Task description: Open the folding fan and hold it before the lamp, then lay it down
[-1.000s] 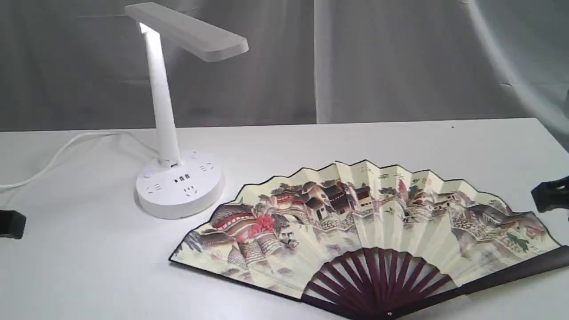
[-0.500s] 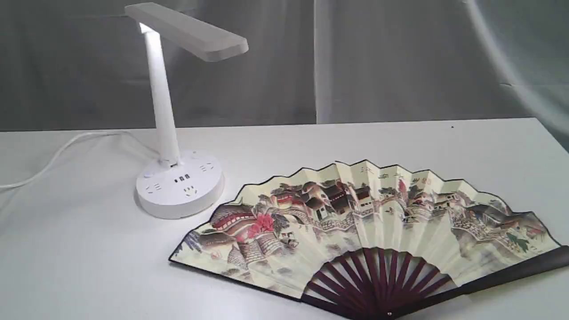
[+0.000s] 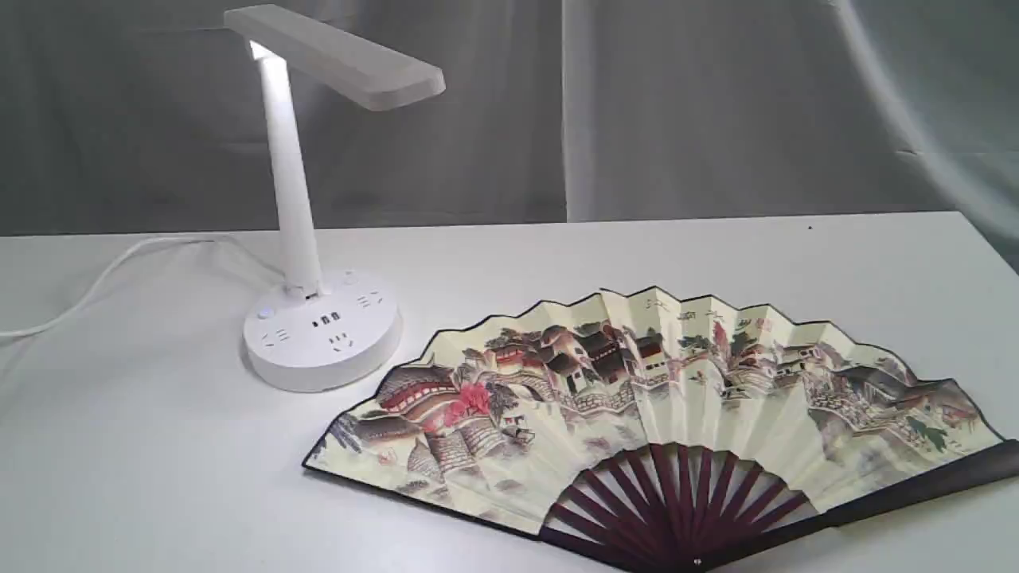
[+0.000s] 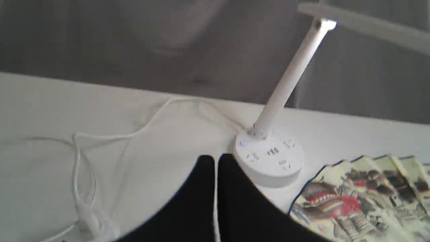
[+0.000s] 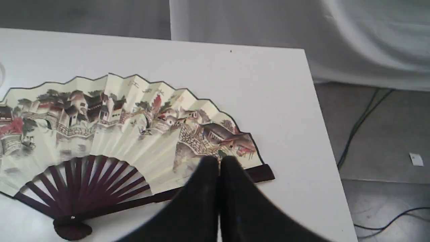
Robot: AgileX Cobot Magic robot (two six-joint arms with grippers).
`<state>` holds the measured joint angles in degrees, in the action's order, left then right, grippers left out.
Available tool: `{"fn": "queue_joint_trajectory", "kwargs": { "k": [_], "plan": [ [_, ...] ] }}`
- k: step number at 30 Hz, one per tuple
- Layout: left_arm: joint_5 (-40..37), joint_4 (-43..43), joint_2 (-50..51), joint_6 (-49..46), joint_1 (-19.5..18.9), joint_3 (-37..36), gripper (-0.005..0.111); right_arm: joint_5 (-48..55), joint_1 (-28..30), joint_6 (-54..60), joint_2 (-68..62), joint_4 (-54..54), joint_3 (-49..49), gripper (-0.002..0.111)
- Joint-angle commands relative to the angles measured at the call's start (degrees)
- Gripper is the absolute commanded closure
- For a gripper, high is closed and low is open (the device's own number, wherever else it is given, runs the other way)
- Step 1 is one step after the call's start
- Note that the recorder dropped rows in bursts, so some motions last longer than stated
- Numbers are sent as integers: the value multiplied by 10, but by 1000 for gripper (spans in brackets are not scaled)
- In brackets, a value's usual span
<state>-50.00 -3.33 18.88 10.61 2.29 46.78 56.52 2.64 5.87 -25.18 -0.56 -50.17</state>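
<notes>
Fan lies open, flat, near lamp. My left fingers and right fingers are closed, empty; I pull clear without brushing it.

Folding fan flat on table, right of lamp.

1. A white table with a plain matt top; its far edge runs straight across the exterior view.
2. A tiny dark speck sits on the table top, just inside the far edge, toward the far right corner.
3. A grey cloth backdrop hangs behind the far edge, creased, with an upright seam near its middle.
4. A paler drape sweeps down beyond the far right corner.
5. A grey floor lies past the table's right edge.
6. A thin dark cable crosses the floor near that edge; a black cable curves farther along.
7. A small white tag lies on the floor, well apart from the table.
</notes>
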Motion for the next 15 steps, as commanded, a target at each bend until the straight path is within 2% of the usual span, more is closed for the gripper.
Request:
{"fn": "queue_joint_trajectory", "kwargs": {
  "k": [1, 8, 12, 15],
  "plan": [
    [-4, -2, -63, 9, 5, 1, 107, 23, 1, 2, 60, 6, 3, 108],
    [-25, -3, -189, 9, 5, 1, 107, 50, 1, 2, 179, 35, 3, 108],
    [-60, -5, -189, 9, 4, 9, 107, 81, 1, -1, 244, 72, 3, 108],
    [-46, -5, -189, 9, 4, 5, 107, 111, 1, -13, 252, 93, 0, 108]
  ]
}}
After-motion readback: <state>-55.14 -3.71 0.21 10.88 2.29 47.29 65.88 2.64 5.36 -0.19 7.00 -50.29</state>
